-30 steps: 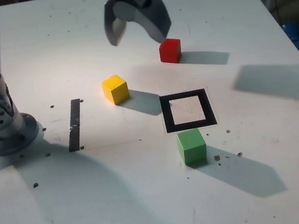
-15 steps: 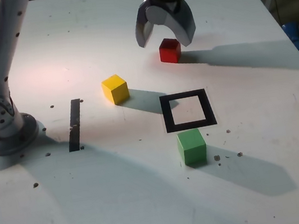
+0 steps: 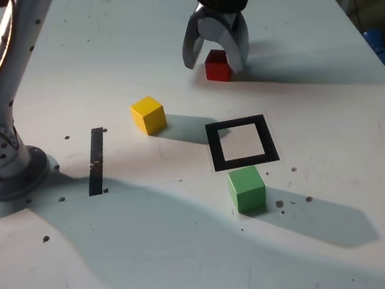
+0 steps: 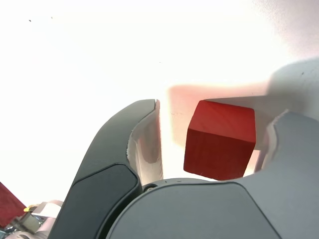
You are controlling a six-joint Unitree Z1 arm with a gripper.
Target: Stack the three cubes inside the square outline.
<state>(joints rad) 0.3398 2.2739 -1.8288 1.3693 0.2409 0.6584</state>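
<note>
A white table (image 3: 160,267) is speckled with small dark specks. A strip of black tape (image 3: 97,160) lies flat on it. Something blue (image 3: 380,46) sits beyond the table's edge at the exterior view's right.

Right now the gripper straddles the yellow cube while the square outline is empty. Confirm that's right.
Not quite: the gripper straddles the red cube, not the yellow cube, as both views show. The square outline is indeed empty.
</note>
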